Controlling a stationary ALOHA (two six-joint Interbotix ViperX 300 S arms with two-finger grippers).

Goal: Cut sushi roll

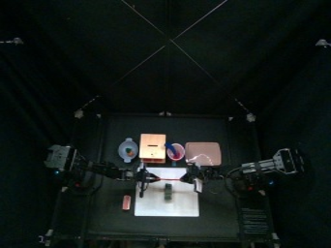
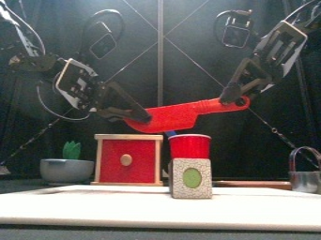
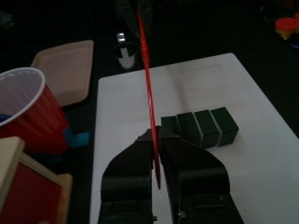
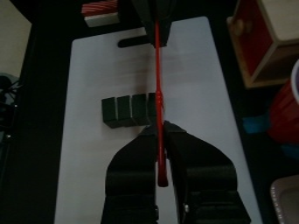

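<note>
The sushi roll [image 4: 126,110] is a short dark green log lying on the white board [image 4: 105,61], scored into four segments side by side; it also shows in the left wrist view [image 3: 201,125]. From the front its pale end face with a green centre [image 2: 191,178] is visible. A red knife [image 2: 189,112] hangs level well above the board, held at both ends. My left gripper [image 2: 126,113] is shut on one end and my right gripper [image 2: 236,98] on the other. Seen from the right wrist, the blade [image 4: 156,87] runs over one end of the roll.
Behind the board stand a red-fronted wooden box [image 2: 128,159], a red cup [image 2: 190,146], a grey bowl [image 2: 63,169] and a metal object [image 2: 305,171] at the far right. A pink tray [image 1: 204,151] lies at the back right.
</note>
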